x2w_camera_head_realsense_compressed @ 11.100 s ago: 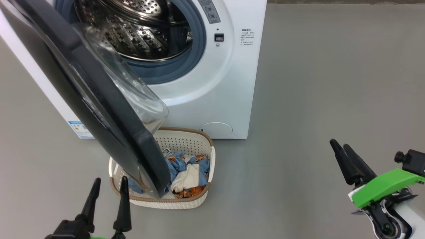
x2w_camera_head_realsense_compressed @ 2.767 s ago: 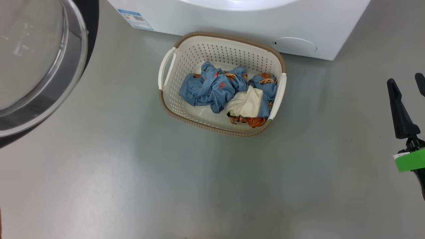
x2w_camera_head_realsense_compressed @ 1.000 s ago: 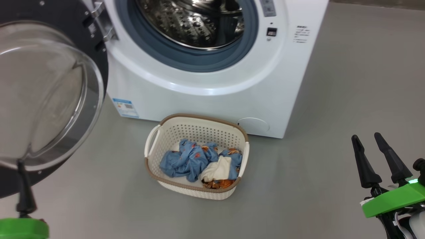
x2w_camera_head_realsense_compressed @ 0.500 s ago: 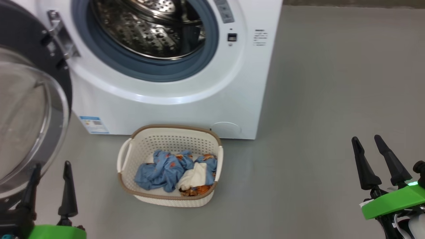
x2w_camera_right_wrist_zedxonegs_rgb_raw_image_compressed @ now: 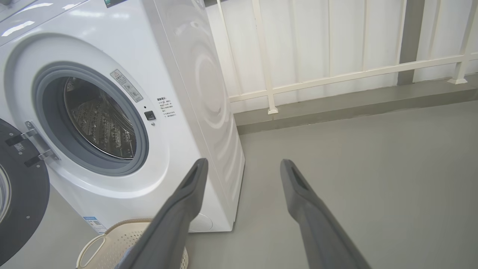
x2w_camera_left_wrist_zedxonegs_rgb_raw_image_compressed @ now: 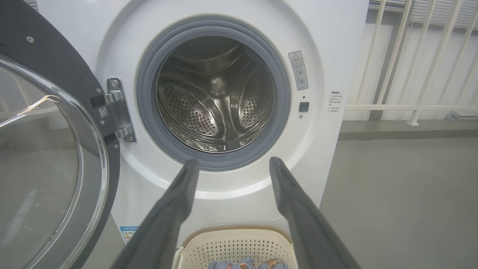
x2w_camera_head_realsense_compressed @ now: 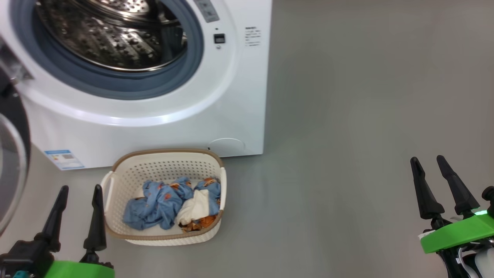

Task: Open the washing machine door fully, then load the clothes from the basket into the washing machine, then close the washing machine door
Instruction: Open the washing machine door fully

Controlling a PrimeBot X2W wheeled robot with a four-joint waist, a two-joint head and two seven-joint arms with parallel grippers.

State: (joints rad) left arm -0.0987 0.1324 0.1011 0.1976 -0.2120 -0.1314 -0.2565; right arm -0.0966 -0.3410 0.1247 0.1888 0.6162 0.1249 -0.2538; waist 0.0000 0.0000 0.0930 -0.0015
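The white washing machine (x2w_camera_head_realsense_compressed: 239, 96) (x2w_camera_left_wrist_zedxonegs_rgb_raw_image_compressed: 336, 48) (x2w_camera_right_wrist_zedxonegs_rgb_raw_image_compressed: 175, 48) has its steel drum exposed. Its black-rimmed glass door (x2w_camera_head_realsense_compressed: 13, 162) (x2w_camera_left_wrist_zedxonegs_rgb_raw_image_compressed: 44, 149) (x2w_camera_right_wrist_zedxonegs_rgb_raw_image_compressed: 18, 194) is swung wide open to the left. On the floor before it sits the cream basket (x2w_camera_head_realsense_compressed: 115, 231) (x2w_camera_left_wrist_zedxonegs_rgb_raw_image_compressed: 231, 246) (x2w_camera_right_wrist_zedxonegs_rgb_raw_image_compressed: 108, 239), holding blue, white and orange clothes (x2w_camera_head_realsense_compressed: 166, 200) (x2w_camera_left_wrist_zedxonegs_rgb_raw_image_compressed: 242, 264). My left gripper (x2w_camera_head_realsense_compressed: 80, 188) (x2w_camera_left_wrist_zedxonegs_rgb_raw_image_compressed: 231, 161) is open and empty, just left of the basket. Far right, over bare floor, my right gripper (x2w_camera_head_realsense_compressed: 427, 158) (x2w_camera_right_wrist_zedxonegs_rgb_raw_image_compressed: 242, 161) is open and empty.
Grey floor (x2w_camera_head_realsense_compressed: 347, 116) spreads wide to the right of the machine. A white railing and wall (x2w_camera_right_wrist_zedxonegs_rgb_raw_image_compressed: 336, 56) (x2w_camera_left_wrist_zedxonegs_rgb_raw_image_compressed: 410, 74) stand behind on a low step. A blue label (x2w_camera_head_realsense_compressed: 63, 159) sticks to the machine's lower left front.
The head view has swung right, so the machine, door and basket slid left in the picture. My left gripper now shows fully beside the basket. The right gripper has shifted a little and turned.
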